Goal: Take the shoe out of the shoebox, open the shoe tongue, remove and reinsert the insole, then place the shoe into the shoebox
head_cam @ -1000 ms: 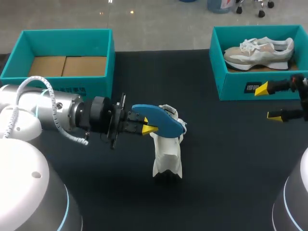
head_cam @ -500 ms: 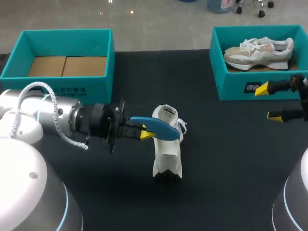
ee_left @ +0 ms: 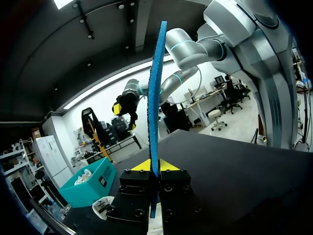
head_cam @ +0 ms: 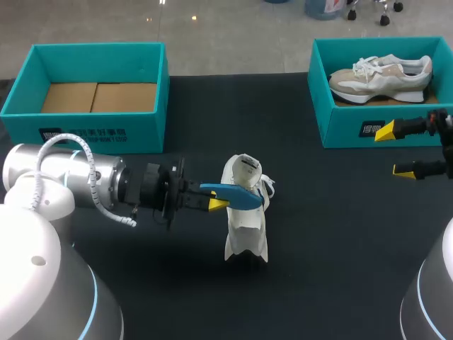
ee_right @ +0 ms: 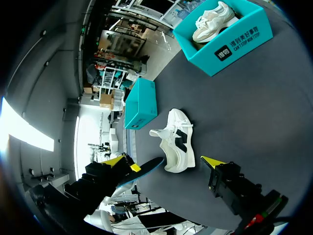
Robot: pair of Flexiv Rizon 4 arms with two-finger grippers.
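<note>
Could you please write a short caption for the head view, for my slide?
Left claw, shut on the blue insole, at the white shoe on the table; right claw open.

The black table [head_cam: 333, 248] bears empty shoebox [head_cam: 141, 131], filled shoebox [head_cam: 340, 131] and white shoe [head_cam: 244, 230].

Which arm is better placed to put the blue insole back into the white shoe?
Left. The left gripper is shut on the flat blue insole, whose tip is at the white lace-up shoe. The right gripper is open, empty, beside the far teal cardboard shoebox.
</note>
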